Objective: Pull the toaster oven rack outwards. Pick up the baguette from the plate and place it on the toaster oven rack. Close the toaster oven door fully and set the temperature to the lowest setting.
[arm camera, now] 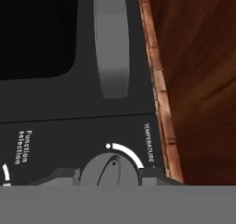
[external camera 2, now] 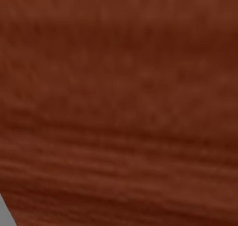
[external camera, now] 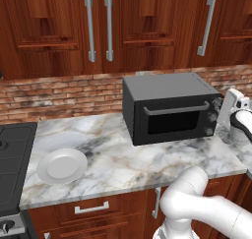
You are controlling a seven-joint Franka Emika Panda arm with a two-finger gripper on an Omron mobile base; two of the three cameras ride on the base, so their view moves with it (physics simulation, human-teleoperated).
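The dark grey toaster oven (external camera: 162,93) stands on the marble counter against the brick wall. Its door (external camera: 172,117) is shut, silver bar handle (external camera: 177,109) across the top, so the rack and the baguette are hidden. The white plate (external camera: 62,165) lies bare at the counter's front left. My gripper (external camera: 219,113) is at the knob column on the oven's right edge. In the hand view my gripper (arm camera: 109,176) is shut on the temperature knob (arm camera: 110,170), a finger on either side of it. The knob's white arc (arm camera: 129,151) curves above it.
A black stove (external camera: 12,154) borders the counter on the left. Wooden upper cabinets (external camera: 98,26) hang above, drawers below. A red-brown wooden panel (external camera 2: 119,104) stands close to the right base camera. A "Function selection" label (arm camera: 23,147) marks the neighbouring knob.
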